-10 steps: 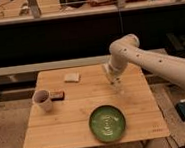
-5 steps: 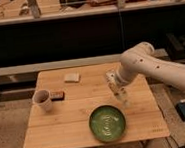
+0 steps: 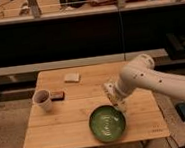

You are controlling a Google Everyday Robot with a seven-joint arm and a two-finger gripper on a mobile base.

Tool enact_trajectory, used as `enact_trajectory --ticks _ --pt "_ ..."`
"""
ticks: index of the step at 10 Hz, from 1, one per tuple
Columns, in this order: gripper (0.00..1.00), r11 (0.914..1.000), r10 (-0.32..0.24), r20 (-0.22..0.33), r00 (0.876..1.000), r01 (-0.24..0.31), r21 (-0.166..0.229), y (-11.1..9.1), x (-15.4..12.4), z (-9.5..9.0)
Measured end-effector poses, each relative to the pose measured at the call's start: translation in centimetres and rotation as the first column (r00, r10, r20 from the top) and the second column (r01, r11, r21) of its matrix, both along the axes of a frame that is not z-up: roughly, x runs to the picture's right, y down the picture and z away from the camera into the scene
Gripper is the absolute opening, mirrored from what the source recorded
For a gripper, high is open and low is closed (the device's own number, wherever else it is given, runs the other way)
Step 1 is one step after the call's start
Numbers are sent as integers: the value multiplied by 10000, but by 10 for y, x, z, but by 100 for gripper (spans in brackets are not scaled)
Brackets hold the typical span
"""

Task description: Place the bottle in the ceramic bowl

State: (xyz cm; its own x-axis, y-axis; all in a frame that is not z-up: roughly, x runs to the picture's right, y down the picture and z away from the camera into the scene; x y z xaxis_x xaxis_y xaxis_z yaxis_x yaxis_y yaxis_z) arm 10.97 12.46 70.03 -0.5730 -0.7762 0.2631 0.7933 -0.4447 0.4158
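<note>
1. The gripper [image 3: 117, 100] hangs over the worktop [image 3: 68, 136] at the end of the one arm, which reaches in from the right and bends down toward the far right rim of the ceramic bowl [image 3: 107, 123].
2. A slim pale shape at the gripper's tip looks like the bottle [image 3: 121, 105]. It appears held there, long axis steep and slightly tilted, lower end pointing down at the bowl's rim. The jaws are clamped on it.
3. The relation that matters: the bowl lies just below the gripper, toward the camera and a little to the left. The bottle's lower end seems to sit above the rim's edge, not above the ringed centre.
4. My judgement: a short shift toward the bowl's middle is needed before release; otherwise the bottle could strike the rim and roll onto the worktop.
5. The mug [image 3: 42, 99], the dark block [image 3: 57, 95] and the pale block [image 3: 72, 77] stand well apart on the left, out of the way.
</note>
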Motion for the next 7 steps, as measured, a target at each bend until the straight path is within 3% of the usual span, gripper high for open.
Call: enact_trajectory --ticks 2,4,6,7 --pt "34 9995 -280 194 9994 283 -111 28 -7 -13" --pt "52 9987 -458 162 9988 462 -236 48 -16 -2" --pt "56 9963 -769 253 9967 778 -357 63 -28 22" --pt "56 9954 -872 258 9959 881 -372 67 -28 25"
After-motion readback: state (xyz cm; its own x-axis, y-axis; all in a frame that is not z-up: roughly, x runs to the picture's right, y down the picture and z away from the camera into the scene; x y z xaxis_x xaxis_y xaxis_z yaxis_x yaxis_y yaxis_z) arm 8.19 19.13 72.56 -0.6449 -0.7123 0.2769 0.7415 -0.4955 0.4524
